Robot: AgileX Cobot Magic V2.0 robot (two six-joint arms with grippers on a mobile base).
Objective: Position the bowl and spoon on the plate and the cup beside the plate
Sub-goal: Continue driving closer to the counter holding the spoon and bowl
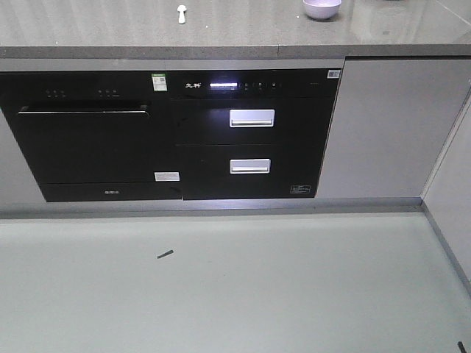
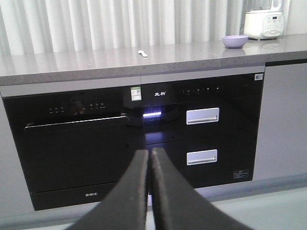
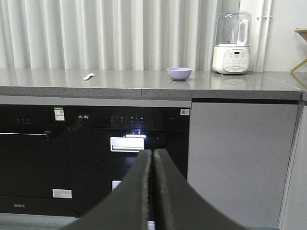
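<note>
- Grey speckled stone counter (image 1: 243,33) runs across your view, above black built-in appliances (image 1: 250,136) and a pale cabinet door (image 3: 240,163); white curtains (image 3: 110,33) hang behind.
- You find the bowl (image 1: 321,8) upright on the counter toward the right, and the spoon (image 1: 182,13) lying flat, well apart to its left.
- A white appliance (image 3: 232,45) stands further right, near the back.
- The counter's front edge runs straight; pale floor (image 1: 221,279) spreads wide before the cabinets.
- Your left gripper (image 2: 149,153) and right gripper (image 3: 152,152) each have their fingers pressed together, holding nothing.
</note>
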